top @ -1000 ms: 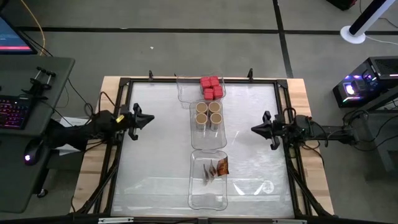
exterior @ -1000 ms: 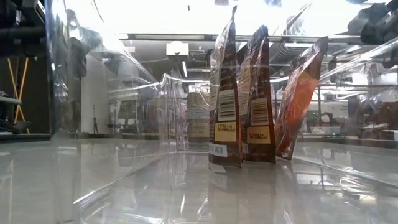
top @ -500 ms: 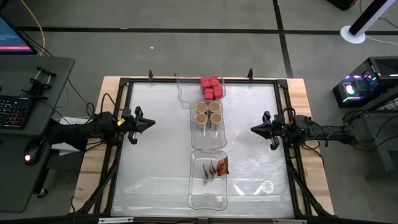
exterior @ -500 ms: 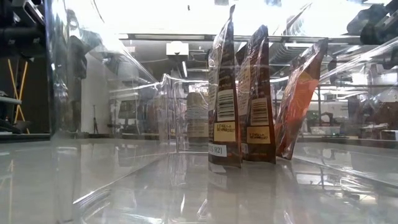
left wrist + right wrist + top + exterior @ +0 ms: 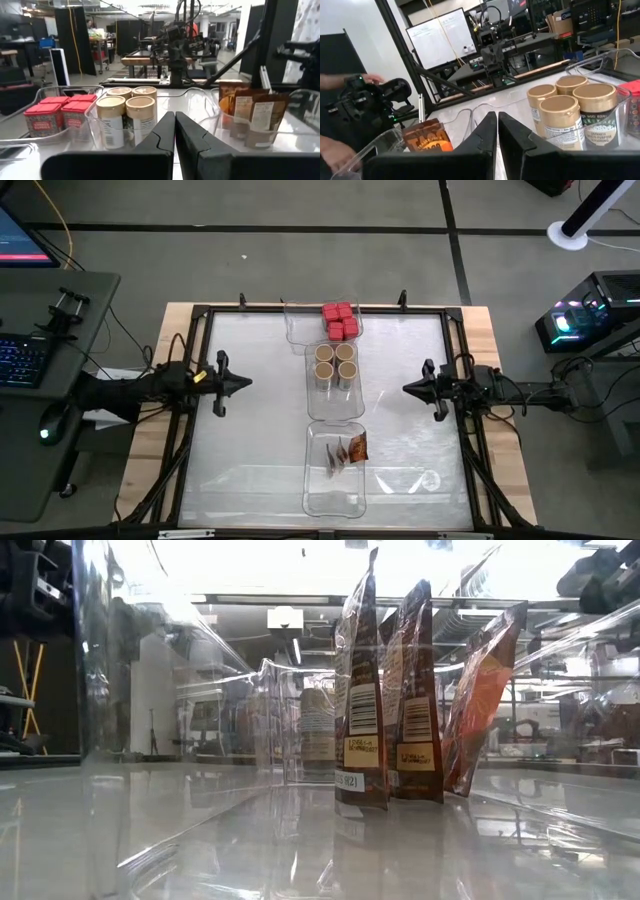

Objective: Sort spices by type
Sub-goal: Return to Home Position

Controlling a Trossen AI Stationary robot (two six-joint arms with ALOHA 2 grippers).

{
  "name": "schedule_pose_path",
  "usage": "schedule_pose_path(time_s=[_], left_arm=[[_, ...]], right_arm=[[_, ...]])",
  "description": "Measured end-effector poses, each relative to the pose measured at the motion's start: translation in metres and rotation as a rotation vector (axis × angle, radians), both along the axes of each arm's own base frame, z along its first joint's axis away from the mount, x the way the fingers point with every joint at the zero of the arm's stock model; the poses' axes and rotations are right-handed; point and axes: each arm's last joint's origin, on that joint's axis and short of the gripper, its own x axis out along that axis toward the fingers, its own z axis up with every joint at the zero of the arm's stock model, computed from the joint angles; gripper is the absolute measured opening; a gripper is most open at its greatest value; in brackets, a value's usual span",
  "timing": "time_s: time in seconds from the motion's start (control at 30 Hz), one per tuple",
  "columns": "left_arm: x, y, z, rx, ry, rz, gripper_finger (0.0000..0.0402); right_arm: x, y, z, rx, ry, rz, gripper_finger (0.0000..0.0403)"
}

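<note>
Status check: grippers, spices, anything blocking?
Left gripper shut, empty, left side. Right gripper shut, empty, right side. Red boxes, jars, packets separated in clear trays. No obstruction seen.

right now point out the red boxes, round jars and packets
red boxes [image 5: 340, 322], high view, top of the cluster
round jars [image 5: 324, 355], high view, one tan lid
packets [image 5: 415, 690], low view, middle packet's face

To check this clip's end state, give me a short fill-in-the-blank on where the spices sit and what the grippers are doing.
The jars stand in the ___ tray of the three in the row.
The red boxes number ___.
The left gripper and the right gripper are both ___, holding nothing.
Missing words: middle; four; shut.
</note>
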Motion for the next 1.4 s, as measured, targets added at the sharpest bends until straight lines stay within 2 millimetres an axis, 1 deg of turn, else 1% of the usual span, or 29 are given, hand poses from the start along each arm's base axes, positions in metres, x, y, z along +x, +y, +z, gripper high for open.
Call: schedule_pose_path(time_s=[0.33, 1.4], left_arm=[[0.0002, 0.0000, -0.0008, 0.017, 0.011, 0.001, 0.0001], [0.0002, 0.0000, -0.0007, 0.018, 0.010, 0.002, 0.0001]], right_arm=[[0.0002, 0.0000, -0.0033, 0.000, 0.034, 0.000, 0.0012], [0.0002, 0.0000, -0.0033, 0.000, 0.034, 0.000, 0.0012]])
